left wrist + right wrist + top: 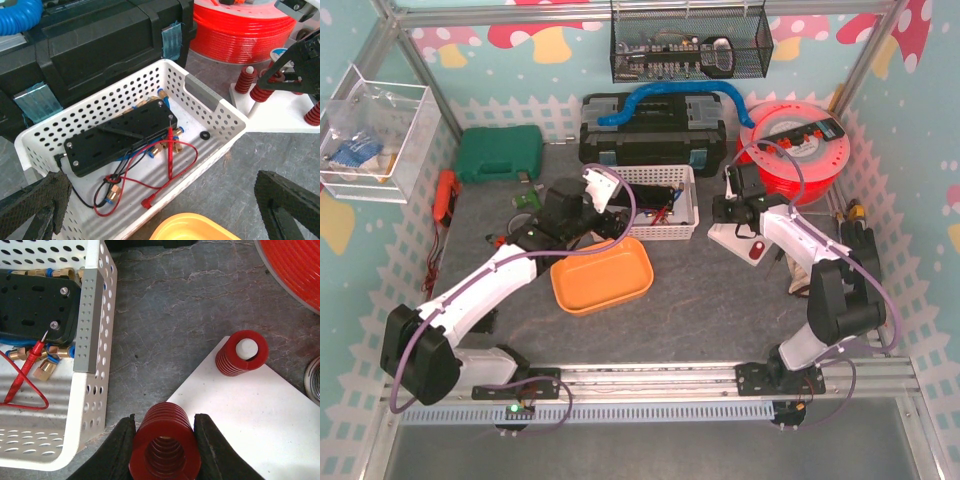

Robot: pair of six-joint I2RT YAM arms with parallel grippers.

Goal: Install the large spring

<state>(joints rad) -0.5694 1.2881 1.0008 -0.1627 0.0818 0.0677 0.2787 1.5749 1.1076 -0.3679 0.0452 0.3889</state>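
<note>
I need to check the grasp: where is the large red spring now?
In the right wrist view, the large red spring is clamped in the right end effector, at the edge of the white plate, beside the white basket.

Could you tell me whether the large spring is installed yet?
Not yet: the large spring is clamped in the right gripper, over the corner of the white base.

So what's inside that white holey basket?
The white basket holds a black plate, brass fittings, red and black leads and a small black ring. Whatever lies under the plate is hidden.
</note>
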